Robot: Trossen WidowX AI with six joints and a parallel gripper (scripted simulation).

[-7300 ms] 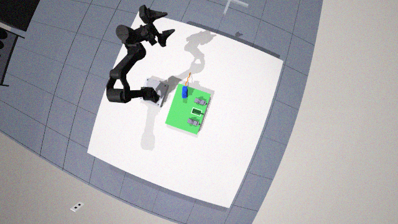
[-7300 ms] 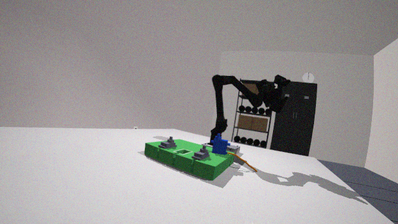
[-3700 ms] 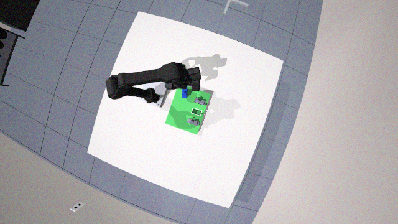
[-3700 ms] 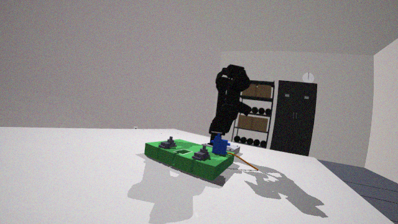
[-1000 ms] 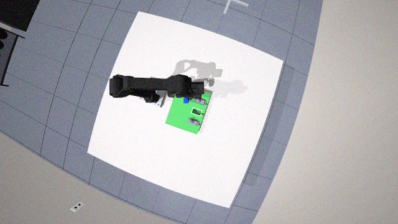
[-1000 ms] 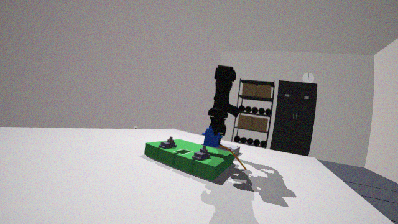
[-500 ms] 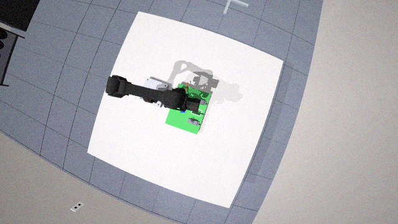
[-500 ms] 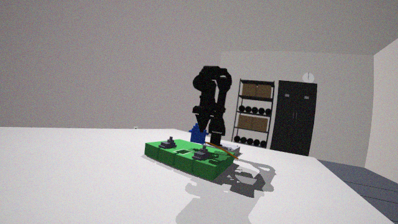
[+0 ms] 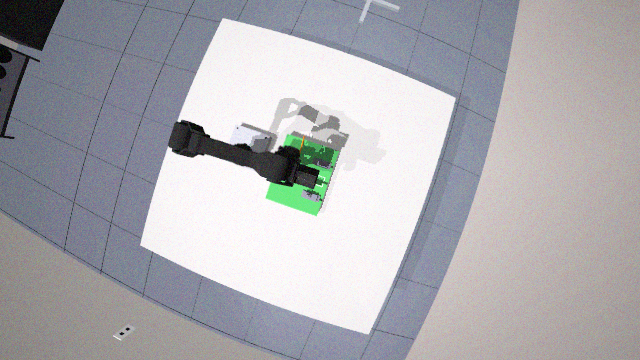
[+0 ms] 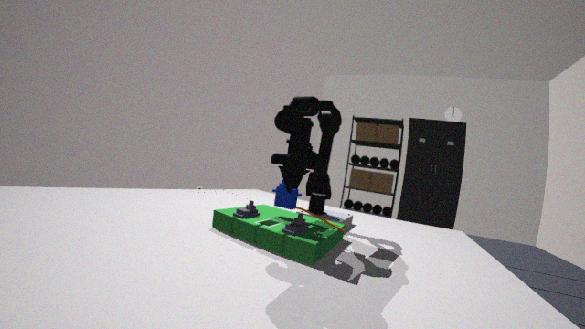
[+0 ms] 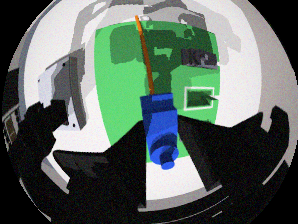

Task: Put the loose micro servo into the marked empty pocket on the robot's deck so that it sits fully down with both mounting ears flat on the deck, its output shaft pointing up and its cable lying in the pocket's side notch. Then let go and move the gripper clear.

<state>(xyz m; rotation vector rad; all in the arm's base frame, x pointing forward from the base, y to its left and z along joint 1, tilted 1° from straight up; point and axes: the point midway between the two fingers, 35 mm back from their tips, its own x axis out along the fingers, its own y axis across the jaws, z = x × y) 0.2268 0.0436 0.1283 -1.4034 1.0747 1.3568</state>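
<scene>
My gripper (image 10: 288, 188) (image 11: 159, 122) is shut on the blue micro servo (image 10: 285, 200) (image 11: 160, 119), which looks upright with its output shaft up. It appears raised above the green deck (image 9: 285, 192) (image 10: 267, 239) (image 11: 112, 100). Its orange-brown cable (image 9: 302, 144) (image 10: 320, 217) (image 11: 145, 55) stretches away from the servo's lower end. The white-outlined empty pocket (image 10: 270, 223) (image 11: 199, 98) lies to the right of the servo in the wrist view. In the top view the arm hides the servo and fingertips.
Two grey mounted servos (image 9: 311, 195) (image 10: 247, 211) flank the pocket; one of them (image 9: 324, 164) (image 10: 296, 226) (image 11: 198, 58) stands on the cable side. A pale box (image 9: 245, 134) (image 10: 340, 218) (image 11: 56, 90) stands beside the deck, near the arm. All rest on the white table (image 9: 240, 240) (image 10: 137, 274).
</scene>
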